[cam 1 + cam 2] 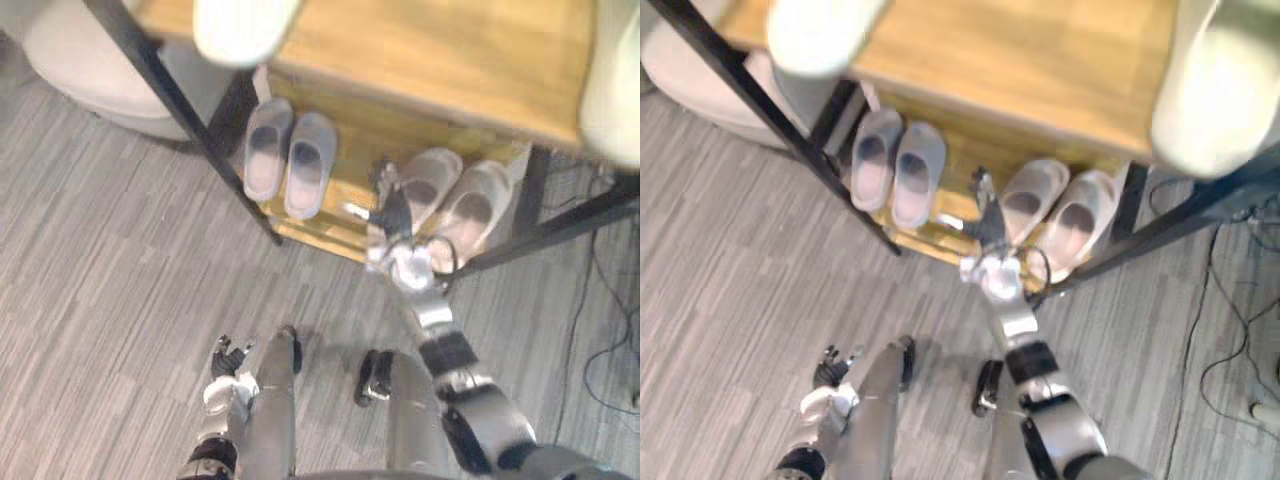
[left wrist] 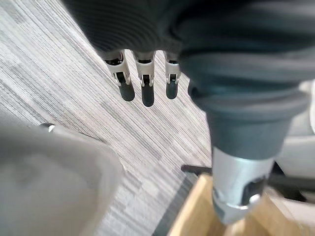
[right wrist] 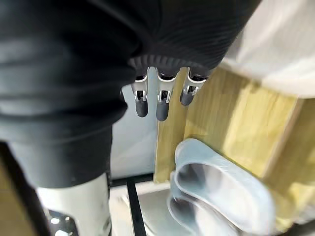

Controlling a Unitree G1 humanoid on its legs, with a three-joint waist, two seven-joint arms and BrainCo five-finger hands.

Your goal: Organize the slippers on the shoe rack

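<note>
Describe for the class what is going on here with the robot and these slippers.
The robot's right hand reaches into the lower level of the wooden shoe rack. Its fingers are straight and hold nothing, right beside the beige pair of slippers. A grey pair of slippers sits side by side further left on the same level. The left hand hangs open low over the floor, idle.

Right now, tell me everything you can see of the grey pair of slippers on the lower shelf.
The grey pair of slippers stands soles down on the left part of the wooden lower shelf, the two side by side, close and parallel. They look soft and matte, pale grey with darker insides. A black frame bar runs just to their left. The right hand reaches the shelf apart from them, by the beige pair.
</note>
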